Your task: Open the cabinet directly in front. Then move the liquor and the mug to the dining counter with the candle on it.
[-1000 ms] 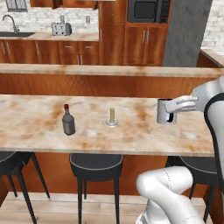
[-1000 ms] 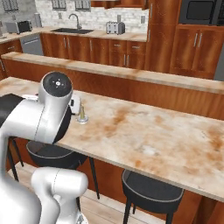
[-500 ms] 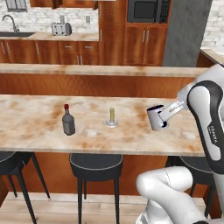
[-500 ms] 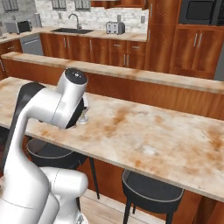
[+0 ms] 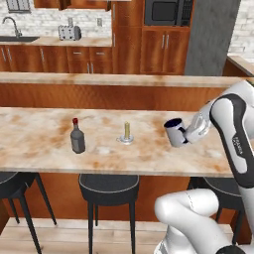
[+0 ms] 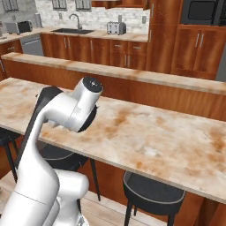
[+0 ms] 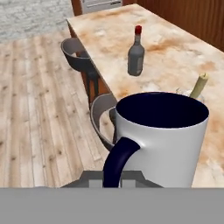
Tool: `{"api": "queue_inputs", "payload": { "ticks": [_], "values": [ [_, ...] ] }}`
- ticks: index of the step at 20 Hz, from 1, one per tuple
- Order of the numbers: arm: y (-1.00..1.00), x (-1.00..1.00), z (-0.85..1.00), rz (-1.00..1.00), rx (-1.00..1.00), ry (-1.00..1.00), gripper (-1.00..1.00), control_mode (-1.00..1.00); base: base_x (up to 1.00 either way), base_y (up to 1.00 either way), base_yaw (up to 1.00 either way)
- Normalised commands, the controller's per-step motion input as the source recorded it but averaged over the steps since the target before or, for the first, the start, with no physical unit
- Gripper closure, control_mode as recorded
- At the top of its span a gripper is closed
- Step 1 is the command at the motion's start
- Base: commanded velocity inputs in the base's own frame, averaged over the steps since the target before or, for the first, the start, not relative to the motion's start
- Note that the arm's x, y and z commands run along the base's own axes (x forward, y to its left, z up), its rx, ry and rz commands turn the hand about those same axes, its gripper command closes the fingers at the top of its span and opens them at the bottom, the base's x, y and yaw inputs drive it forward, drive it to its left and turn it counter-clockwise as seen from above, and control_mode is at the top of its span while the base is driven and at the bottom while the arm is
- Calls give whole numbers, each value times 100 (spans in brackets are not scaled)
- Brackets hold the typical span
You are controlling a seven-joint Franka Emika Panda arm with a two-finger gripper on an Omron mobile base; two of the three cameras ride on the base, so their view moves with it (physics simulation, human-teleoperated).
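The dining counter is the landmark here: a long beige marble-look slab with rust-orange veins, running across the left base view and slanting away to the right in the right base view. Beyond its far edge a raised wooden ledge with a pale top runs parallel, and behind that stands the kitchen wall of reddish-brown cabinets, with a microwave set high, a toaster on the back worktop and a sink tap at far left. Under the counter's near edge stand black round stools, on a pale plank floor.

Most of the slab is bare: left of the bottle and, in the right base view, the whole stretch to the right of the arm. The near edge is unobstructed above the stools.

The liquor stands upright on the counter, left of centre and well in from both long edges. The candle stands upright on its small saucer to the right of the liquor, apart from it. The mug is right of the candle, near it but apart, over the counter and tilted a little; whether its base touches the slab I cannot tell. In the hand view the mug looms close, navy handle toward the camera.

The gripper is clenched on the mug at its handle side.
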Motion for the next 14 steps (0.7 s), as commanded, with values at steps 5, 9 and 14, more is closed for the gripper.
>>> {"api": "queue_inputs", "payload": {
  "ticks": [5, 9, 14],
  "values": [
    [-7, -5, -6, 5, 0, -17, 100, -100, 0, 0, 0],
    [-1, 0, -3, 0, 8, -4, 100, -100, 0, 0, 0],
    [-4, 0, -1, 0, 30, 1, 100, -100, 0, 0, 0]
  ]
}}
